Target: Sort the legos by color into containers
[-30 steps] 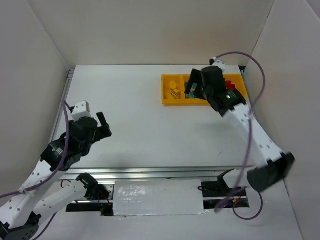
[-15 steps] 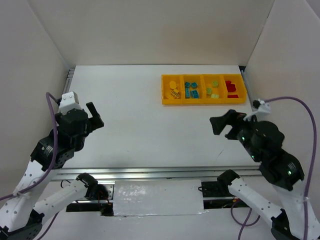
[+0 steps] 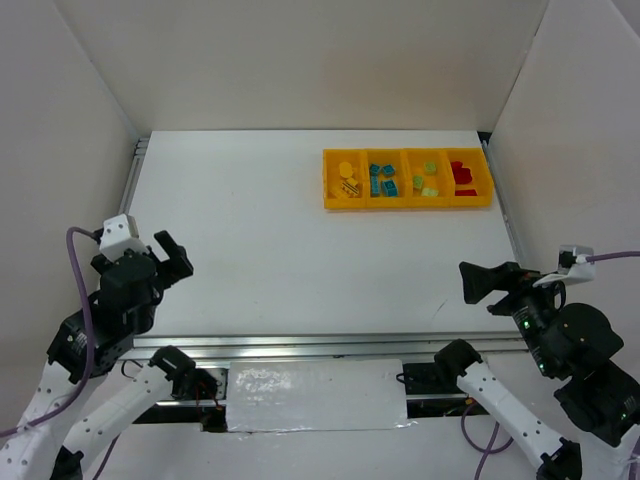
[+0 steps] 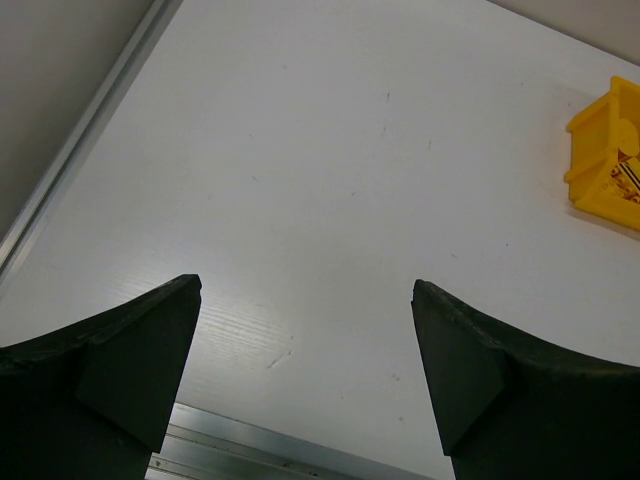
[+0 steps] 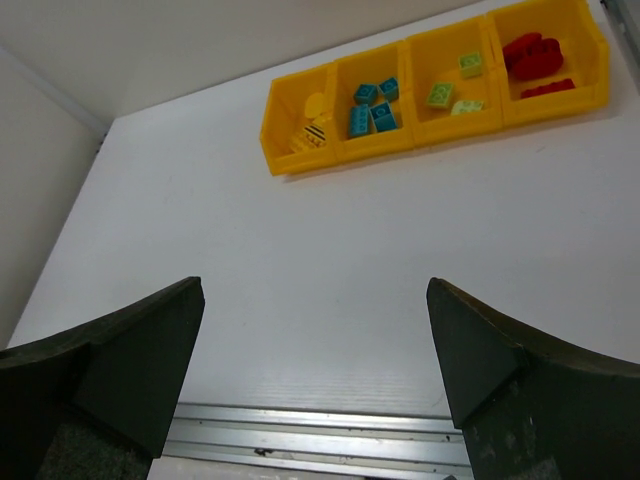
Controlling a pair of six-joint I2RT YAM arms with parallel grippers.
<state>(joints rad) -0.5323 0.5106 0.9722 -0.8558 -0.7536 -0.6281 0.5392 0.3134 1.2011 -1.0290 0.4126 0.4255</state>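
The containers [image 3: 405, 204], four square bright-yellow open bins joined in one long shallow row, sit at 1 o'clock on the desk [image 3: 280, 250], the row running from 9 to 3 o'clock. From the 9 o'clock end they hold yellow legos [image 3: 345, 169], blue legos [image 3: 390, 187], light-green legos [image 3: 431, 168] and red legos [image 3: 462, 172], each colour loose in its own bin.

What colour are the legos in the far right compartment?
Red legos, clearest in right wrist view.

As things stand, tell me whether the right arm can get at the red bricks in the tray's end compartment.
Probably yes. The right gripper is open and empty, only table lies between it and the yellow tray, and the red bricks sit uncovered in the open-topped end compartment.
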